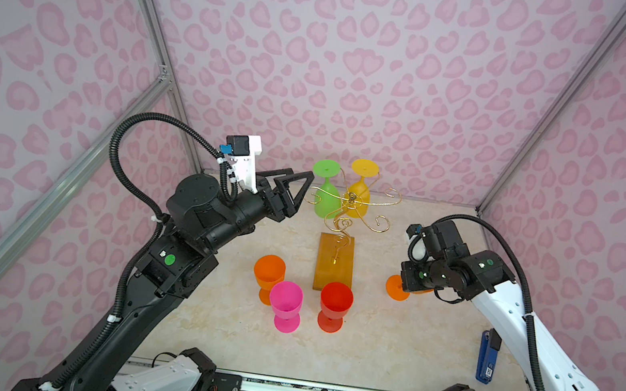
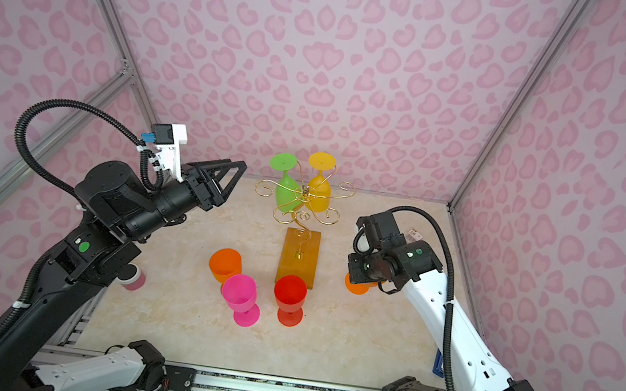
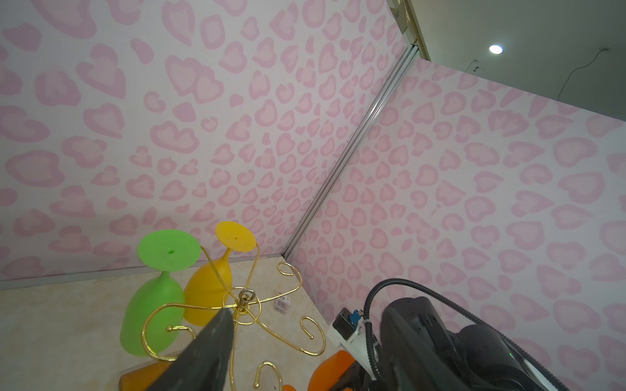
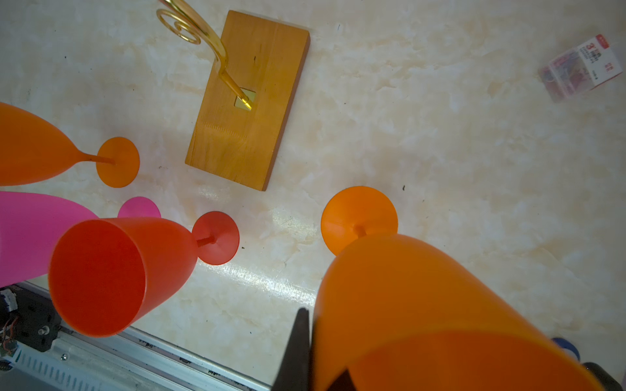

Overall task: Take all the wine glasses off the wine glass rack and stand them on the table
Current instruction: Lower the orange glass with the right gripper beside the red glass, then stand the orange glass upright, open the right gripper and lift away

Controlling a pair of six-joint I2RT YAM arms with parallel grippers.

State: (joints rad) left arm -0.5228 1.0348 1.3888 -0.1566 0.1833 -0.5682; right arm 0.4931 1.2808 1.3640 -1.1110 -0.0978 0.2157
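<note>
Enclosure: pink heart-print walls (image 1: pixel 364 65) on three sides, aluminium corner posts, pale marble-look bench (image 1: pixel 386 342).
Rack: wine glass rack (image 1: pixel 335 263) sits mid-bench, toward the back. It is thin gold wire with a wavy stem and scroll-ended arms fanning from a top hub. The stem is fixed into a rectangular amber wooden base.
On rack: green wine glass (image 1: pixel 325 202) and yellow wine glass (image 1: pixel 364 195) hang bowl-down, feet up, side by side on the far-side arms. Green is left of yellow in both top views.
Left arm: raised, elbow bent, forearm angled in from the left, wrist at about rack-top level.
Left pincer (image 1: pixel 300 176): released, jaws spread, nothing between them. Tips point toward the green glass's foot, near but apart.
Right arm: folded low to the right of the rack base, wrist pointing down.
Right pincer (image 4: pixel 318 369): clenched on the rim wall of the held orange glass (image 4: pixel 423 304), one finger outside the bowl, the other inside.
Held orange glass: upright, mouth up, foot right of the base. Cannot tell whether the foot touches the bench.
Off rack: standing orange glass (image 1: pixel 269 270), pink glass (image 1: pixel 286 299) and red glass (image 1: pixel 336 299) are upright and clustered by the base's near end.
Bowls: the red glass's interior shows bare red plastic in the right wrist view.
Strays: blue stapler-like item (image 1: pixel 487 357) at the bench's right edge; small printed packet (image 4: pixel 581 67) toward the back right.
</note>
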